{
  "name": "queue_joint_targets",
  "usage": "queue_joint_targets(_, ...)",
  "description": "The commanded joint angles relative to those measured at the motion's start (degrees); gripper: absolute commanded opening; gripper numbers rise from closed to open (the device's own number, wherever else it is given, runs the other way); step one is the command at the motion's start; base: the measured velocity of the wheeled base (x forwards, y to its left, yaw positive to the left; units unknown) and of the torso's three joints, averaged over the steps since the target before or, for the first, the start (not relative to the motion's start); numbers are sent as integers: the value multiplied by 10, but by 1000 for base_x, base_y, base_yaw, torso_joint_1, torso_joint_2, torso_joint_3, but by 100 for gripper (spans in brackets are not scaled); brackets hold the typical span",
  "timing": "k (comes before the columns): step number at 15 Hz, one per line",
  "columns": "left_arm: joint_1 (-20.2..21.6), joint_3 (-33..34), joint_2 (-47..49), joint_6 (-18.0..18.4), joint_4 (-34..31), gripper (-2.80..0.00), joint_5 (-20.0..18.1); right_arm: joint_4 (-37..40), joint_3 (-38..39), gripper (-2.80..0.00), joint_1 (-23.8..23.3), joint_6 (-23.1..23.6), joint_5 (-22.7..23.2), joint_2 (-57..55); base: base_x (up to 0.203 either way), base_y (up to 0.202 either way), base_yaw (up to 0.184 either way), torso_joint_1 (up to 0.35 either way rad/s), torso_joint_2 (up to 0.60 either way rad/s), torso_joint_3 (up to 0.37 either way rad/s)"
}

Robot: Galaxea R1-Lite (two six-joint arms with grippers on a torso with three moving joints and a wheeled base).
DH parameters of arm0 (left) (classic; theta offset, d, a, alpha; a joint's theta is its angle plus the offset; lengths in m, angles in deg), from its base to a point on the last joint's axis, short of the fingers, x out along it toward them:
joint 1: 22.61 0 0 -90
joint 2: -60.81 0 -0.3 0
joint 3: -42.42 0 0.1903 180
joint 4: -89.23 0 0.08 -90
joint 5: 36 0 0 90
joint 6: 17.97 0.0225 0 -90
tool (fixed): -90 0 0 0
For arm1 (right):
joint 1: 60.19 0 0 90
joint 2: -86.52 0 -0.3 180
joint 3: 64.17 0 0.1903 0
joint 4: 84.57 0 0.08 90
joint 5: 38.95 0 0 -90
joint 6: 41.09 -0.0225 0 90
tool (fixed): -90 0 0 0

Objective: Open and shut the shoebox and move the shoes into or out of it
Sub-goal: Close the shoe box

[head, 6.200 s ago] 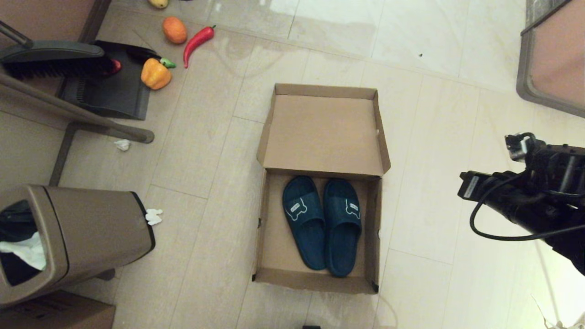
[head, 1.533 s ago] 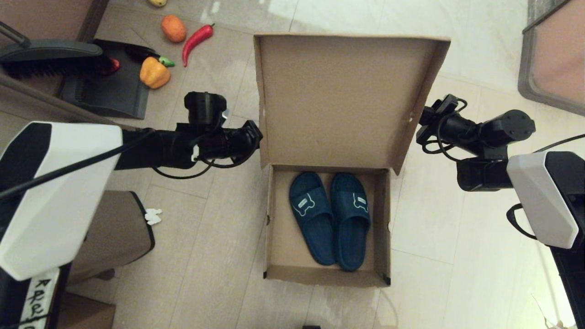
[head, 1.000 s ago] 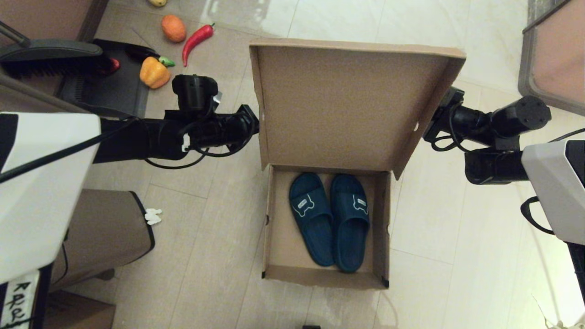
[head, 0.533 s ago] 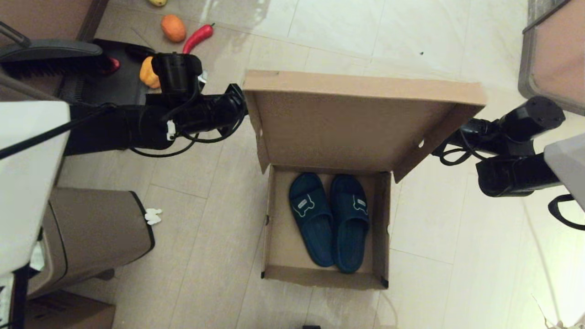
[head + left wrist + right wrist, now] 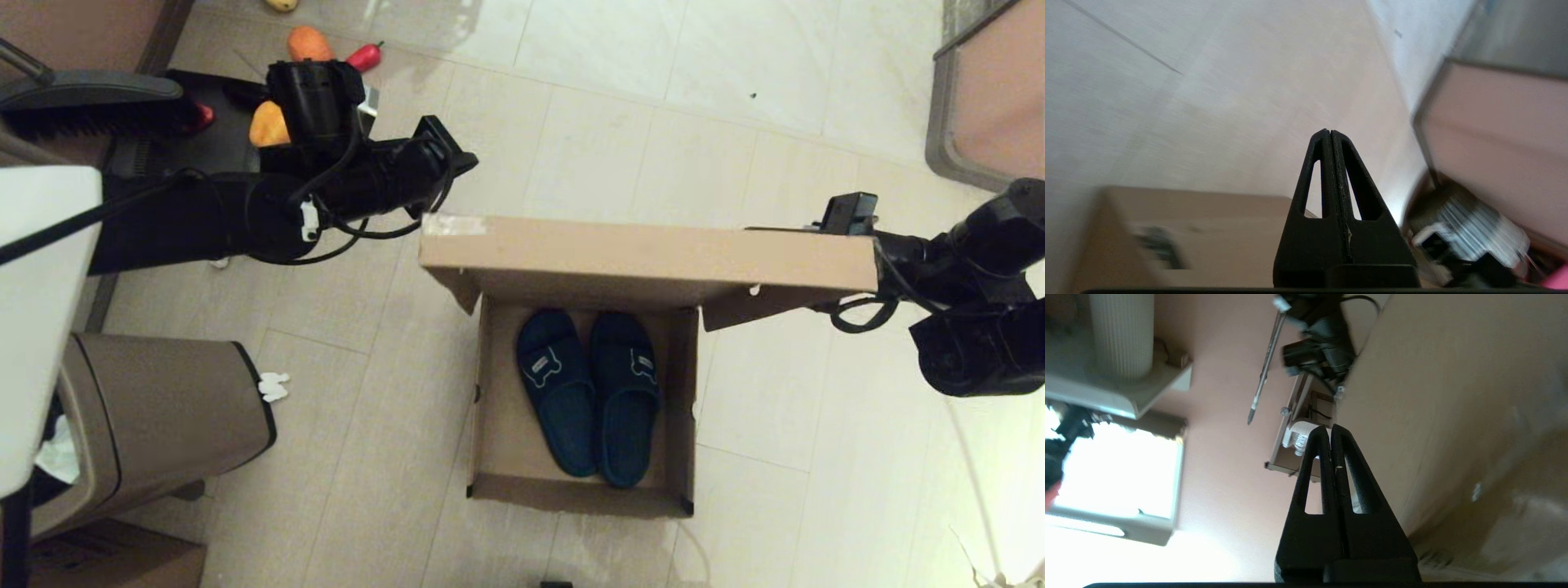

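The brown shoebox [image 5: 490,425] stands on the floor with its hinged lid [image 5: 645,261] raised and tipping forward over the back of the box. Both navy slide shoes [image 5: 588,392] lie side by side inside. My left gripper [image 5: 461,158] is shut and empty, just behind and above the lid's far left corner; the lid [image 5: 1188,228] shows below the shut left gripper [image 5: 1329,131]. My right gripper [image 5: 1329,426] is shut, lying along the lid's outer face [image 5: 1453,396], and the right arm [image 5: 939,261] reaches in at the lid's far right corner.
A tan waste bin [image 5: 163,416] stands to the left. A dark dustpan [image 5: 196,155], a brush [image 5: 90,90], a yellow pepper [image 5: 263,126], an orange [image 5: 306,45] and a red chili [image 5: 366,55] lie at far left. Furniture [image 5: 980,106] stands far right.
The lid, first lying flat open behind the box, has swung up and now tips forward. Both arms came in at its far corners and followed it toward me.
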Motion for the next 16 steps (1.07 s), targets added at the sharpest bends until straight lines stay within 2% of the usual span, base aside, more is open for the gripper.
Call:
queue_joint_targets(1,-20,1,-10,-3,0,-280,-1,-5,59,-280,-1,-4,5,45,0,0,0,0,0,0)
queue_joint_targets(4,-57,18,-28,-3,-8,-280,23,-5,168,-280,-1,49,5,99,0,0,0,0,0,0)
queue_joint_targets(5,-67,46,-43,-3,-11,-280,36,-5,207,-280,-1,87,4,117,0,0,0,0,0,0)
queue_joint_targets(7,-82,137,-89,-3,-11,-280,47,-5,278,-280,-1,190,2,156,0,0,0,0,0,0)
queue_joint_targets(8,-89,197,-122,-3,-10,-280,49,-5,305,-280,-2,227,1,185,0,0,0,0,0,0)
queue_joint_targets(10,-95,309,-197,-1,-9,-280,57,-5,336,-280,-3,248,1,236,0,0,0,0,0,0)
queue_joint_targets(12,-94,421,-271,7,-8,-280,107,-5,363,-280,-3,251,1,303,0,0,0,0,0,0)
queue_joint_targets(14,-74,536,-338,39,0,-280,168,-5,397,-280,-4,248,3,375,0,0,0,0,0,0)
queue_joint_targets(16,-41,639,-435,73,28,-280,195,-5,430,-280,-4,220,5,447,0,0,0,0,0,0)
